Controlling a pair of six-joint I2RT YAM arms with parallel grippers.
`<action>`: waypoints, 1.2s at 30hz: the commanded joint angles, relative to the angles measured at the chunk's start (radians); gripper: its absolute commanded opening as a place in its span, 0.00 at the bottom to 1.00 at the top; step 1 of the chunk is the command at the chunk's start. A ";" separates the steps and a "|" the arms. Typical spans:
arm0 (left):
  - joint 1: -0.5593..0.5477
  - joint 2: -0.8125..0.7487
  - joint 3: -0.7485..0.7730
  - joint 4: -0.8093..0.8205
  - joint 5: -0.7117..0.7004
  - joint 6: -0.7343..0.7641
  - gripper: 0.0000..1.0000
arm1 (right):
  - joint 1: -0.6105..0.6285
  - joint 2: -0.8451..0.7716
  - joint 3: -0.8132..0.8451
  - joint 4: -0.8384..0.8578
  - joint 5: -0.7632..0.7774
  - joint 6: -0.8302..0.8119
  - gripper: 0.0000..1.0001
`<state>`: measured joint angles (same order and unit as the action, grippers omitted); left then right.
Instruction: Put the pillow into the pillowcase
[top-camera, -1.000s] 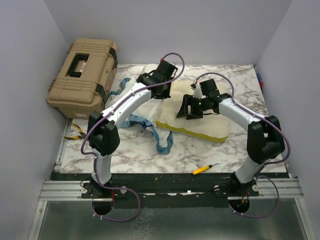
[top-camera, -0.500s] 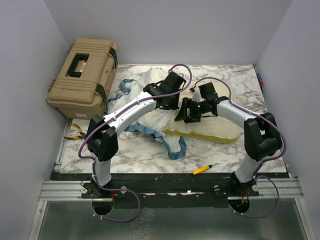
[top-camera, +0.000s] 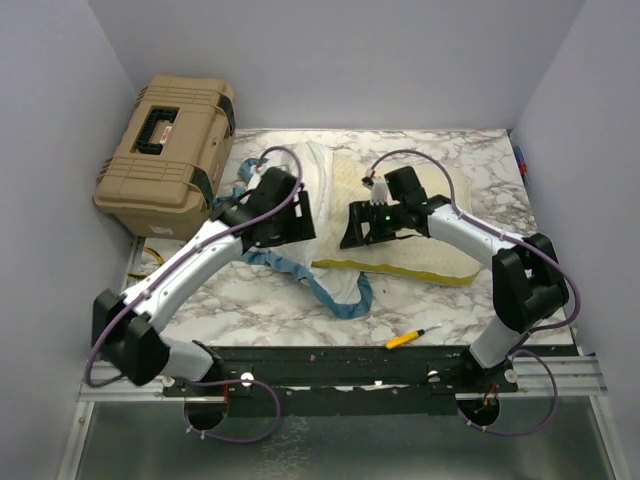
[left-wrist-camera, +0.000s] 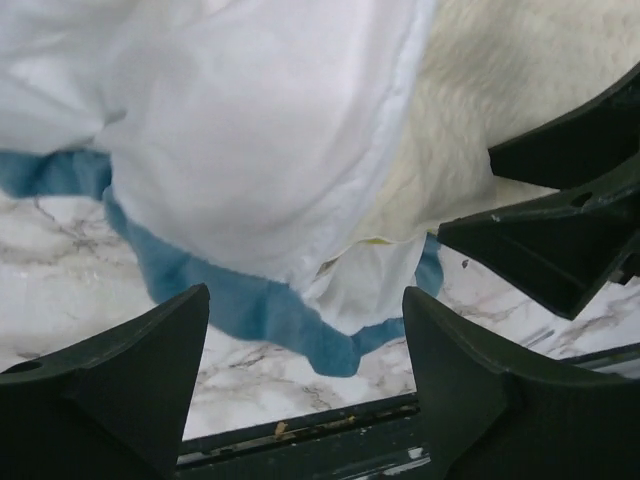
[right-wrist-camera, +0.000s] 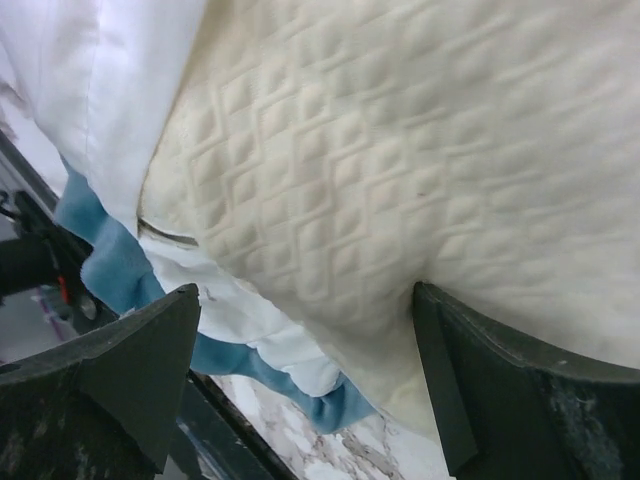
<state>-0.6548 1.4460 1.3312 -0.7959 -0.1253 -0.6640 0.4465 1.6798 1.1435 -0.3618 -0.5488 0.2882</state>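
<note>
Left pincer (left-wrist-camera: 305, 335): 2 fingers spread wide, nothing between them. It hangs over the bunched pillowcase (top-camera: 318, 172). The left wrist view shows white lining and blue ruffled trim (left-wrist-camera: 250, 310) beyond the tips. I cannot tell whether either finger touches the cloth.

Right pincer (right-wrist-camera: 310, 340): also spread wide and empty. It sits low over the dimpled top of the pillow (top-camera: 430, 250), near the pillow's left end. I cannot tell if it makes contact.

Pillow: flat on the marble worktop (top-camera: 480, 160), right of centre. Long axis runs roughly left to right, the right end angled a little toward the arm bases. The mustard band (top-camera: 400, 270) lies along the near long edge. The right end is bare. The left end is covered by white pillowcase cloth.

Pillowcase: crumpled at centre-left, white inside showing. It is draped over the pillow's left end, with blue trim trailing onto the worktop on the near side.
</note>
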 joint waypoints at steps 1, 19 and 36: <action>0.062 -0.219 -0.288 0.140 0.224 -0.240 0.80 | 0.119 -0.012 0.032 -0.042 0.156 -0.118 0.92; 0.040 -0.223 -0.795 0.934 0.329 -0.563 0.18 | 0.186 0.205 0.178 -0.016 0.102 -0.022 0.32; -0.346 -0.087 -0.436 0.692 0.434 -0.369 0.00 | 0.178 0.166 0.149 0.529 -0.119 0.557 0.00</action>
<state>-0.9134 1.3617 0.8276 -0.0444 0.1936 -1.0985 0.6029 1.8664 1.2743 -0.1345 -0.6144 0.6651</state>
